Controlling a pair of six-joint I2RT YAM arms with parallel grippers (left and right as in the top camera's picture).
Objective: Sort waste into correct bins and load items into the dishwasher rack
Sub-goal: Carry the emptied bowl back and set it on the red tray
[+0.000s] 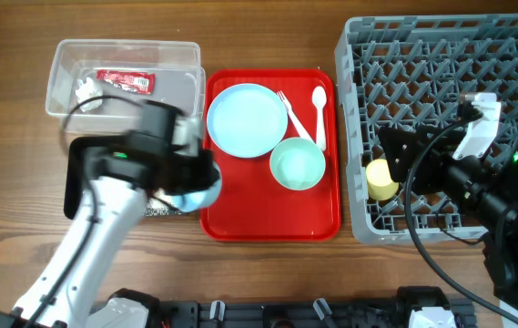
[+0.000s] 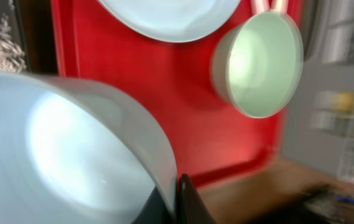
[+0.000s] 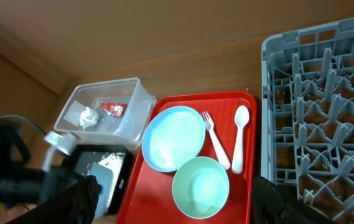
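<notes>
Left wrist view: small pale blue bowl [image 2: 71, 155] clamped at rim by left gripper [image 2: 175, 202], tilted above red tray [image 2: 183, 124] edge beside black tray [image 1: 75, 196]. Over dishwasher rack [image 1: 441, 55], right gripper [image 1: 393, 157] spread open near yellow cup [image 1: 381, 179].

My left arm [image 1: 95, 214] slants up toward the left edge of the red tray [image 1: 272, 223], where my left gripper [image 1: 190, 185] is clamped on the small pale blue bowl [image 2: 71, 149]. My right gripper [image 1: 395, 153] hangs right of the tray, fingers spread wide.
</notes>
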